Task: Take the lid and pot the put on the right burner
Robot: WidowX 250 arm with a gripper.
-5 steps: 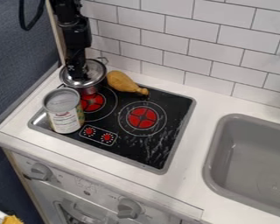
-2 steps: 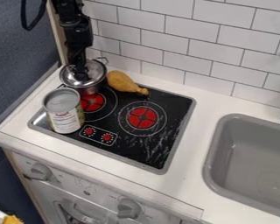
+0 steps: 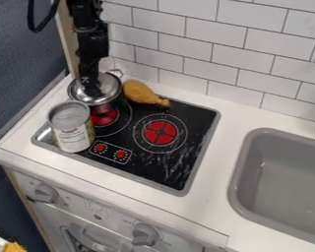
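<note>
The black gripper (image 3: 92,92) points down onto the middle of the shiny metal lid (image 3: 108,90), at the stove's back left. Beneath that lid is the metal pot (image 3: 103,107), which stands over the back part of the left burner (image 3: 105,118). One looped handle of the pot shows on its wall side. The gripper hides the lid's centre. To the front right of the pot, the right burner (image 3: 161,133) is a red disc inside white rings, with nothing on it.
A tin can (image 3: 73,129) stands close in front of the pot, at the stove's left edge. Touching or nearly touching the pot's right side lies a toy drumstick (image 3: 143,93). Tiled wall (image 3: 212,49) runs behind, and a grey sink (image 3: 237,167) is at the right.
The gripper has moved slightly right and down in the view. Pot and lid have shifted a little the same way, the drumstick slightly right, and the can slightly toward the front.
</note>
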